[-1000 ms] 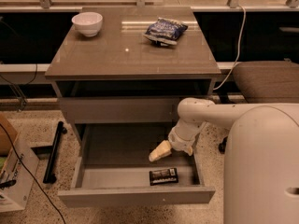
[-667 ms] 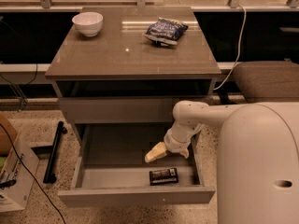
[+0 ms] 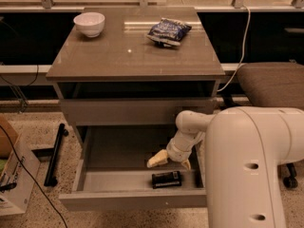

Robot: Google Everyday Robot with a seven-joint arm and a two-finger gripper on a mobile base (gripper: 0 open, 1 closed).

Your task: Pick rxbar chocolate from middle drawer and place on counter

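The white arm [image 3: 251, 165] fills the lower right (its bulky link nearest the camera) and reaches leftward, then bends down at the wrist [image 3: 179, 148]. The gripper [image 3: 171, 162] hangs low, below the front edge of the counter [image 3: 118, 56] and toward its front-right corner. Its pale fingers [image 3: 156, 159] are spread apart, holding nothing.

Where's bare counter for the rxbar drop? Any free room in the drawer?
Counter: front half bare, plus the gap between white bowl and blue snack bag at the back. Middle drawer: left half bare; crowded right front, where the open gripper hangs behind the rxbar chocolate.
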